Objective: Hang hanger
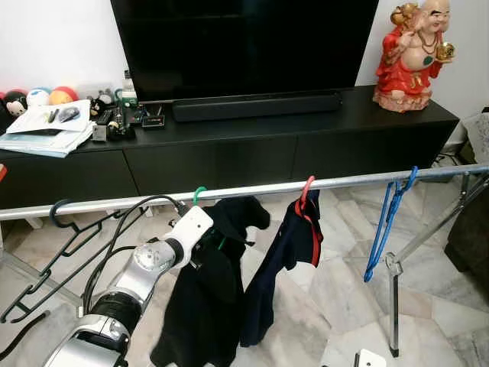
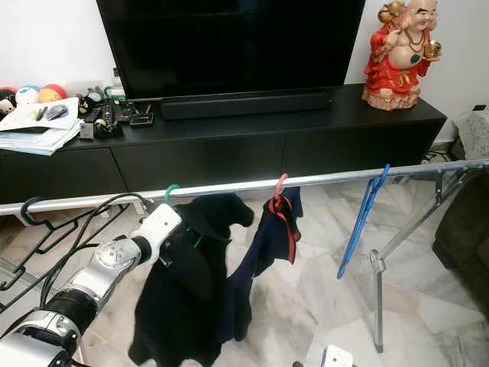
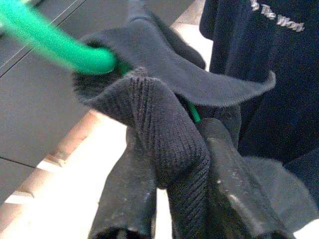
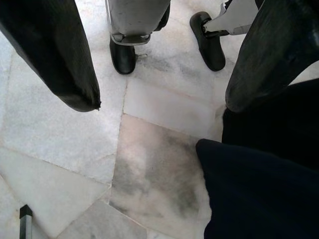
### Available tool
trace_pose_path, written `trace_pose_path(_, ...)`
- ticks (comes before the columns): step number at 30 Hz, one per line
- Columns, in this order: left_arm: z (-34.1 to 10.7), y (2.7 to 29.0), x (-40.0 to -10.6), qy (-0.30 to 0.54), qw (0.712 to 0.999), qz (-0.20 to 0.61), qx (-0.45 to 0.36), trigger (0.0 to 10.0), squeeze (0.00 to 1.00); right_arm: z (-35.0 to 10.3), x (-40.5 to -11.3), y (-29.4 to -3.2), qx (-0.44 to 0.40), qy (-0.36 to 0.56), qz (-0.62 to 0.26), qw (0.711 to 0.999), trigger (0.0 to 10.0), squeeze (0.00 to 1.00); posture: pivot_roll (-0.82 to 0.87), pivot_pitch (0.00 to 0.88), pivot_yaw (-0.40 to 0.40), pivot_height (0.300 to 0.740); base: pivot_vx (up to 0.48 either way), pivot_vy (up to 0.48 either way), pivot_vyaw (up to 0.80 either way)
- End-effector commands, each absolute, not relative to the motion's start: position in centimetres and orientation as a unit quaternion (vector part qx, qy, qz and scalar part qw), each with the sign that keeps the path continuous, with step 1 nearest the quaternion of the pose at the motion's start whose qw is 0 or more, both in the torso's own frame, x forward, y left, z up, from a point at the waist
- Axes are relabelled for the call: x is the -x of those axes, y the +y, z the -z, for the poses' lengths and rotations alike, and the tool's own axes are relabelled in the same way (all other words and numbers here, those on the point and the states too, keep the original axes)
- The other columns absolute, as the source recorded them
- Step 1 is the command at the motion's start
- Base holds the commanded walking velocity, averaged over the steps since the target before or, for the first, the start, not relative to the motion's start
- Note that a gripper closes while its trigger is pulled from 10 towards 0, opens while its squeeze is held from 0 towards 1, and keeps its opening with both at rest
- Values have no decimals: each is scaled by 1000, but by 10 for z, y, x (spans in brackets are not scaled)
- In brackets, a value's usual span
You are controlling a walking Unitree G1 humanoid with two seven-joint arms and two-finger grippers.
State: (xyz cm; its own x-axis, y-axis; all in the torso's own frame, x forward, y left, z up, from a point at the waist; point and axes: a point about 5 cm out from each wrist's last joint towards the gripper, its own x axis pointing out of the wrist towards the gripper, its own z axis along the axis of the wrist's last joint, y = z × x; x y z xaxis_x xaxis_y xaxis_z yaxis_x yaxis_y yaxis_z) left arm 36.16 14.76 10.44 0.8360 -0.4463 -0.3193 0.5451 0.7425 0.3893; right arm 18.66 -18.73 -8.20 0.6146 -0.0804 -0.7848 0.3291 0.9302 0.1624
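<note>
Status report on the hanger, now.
Left gripper shut on black garment at green hanger, hooked on rail. Right gripper open, idle. Red hanger close alongside.

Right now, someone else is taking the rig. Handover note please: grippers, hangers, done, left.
Left gripper: shut on the black garment, just under the green hanger.
Right gripper: open, idle, pointing at the floor.
Green hanger's hook looks already over the silver rail, beside the red hanger with the navy shirt; blue hanger hangs empty further right.
Left: check the hook is seated, release, withdraw.
</note>
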Motion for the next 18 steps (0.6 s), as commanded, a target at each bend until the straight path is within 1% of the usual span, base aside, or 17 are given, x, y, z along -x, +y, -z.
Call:
trace_pose_path(1,-96,143,-357,120,918,283,-249,0,0,84,-182,-187,-146,433,115,882,10000,0,58,58,0,740,0,0,0)
trace_pose_path(18,-102,138,-356,101,922,284,-241,0,0,85,-180,-187,-145,436,114,881,10000,0,58,54,3,740,0,0,0)
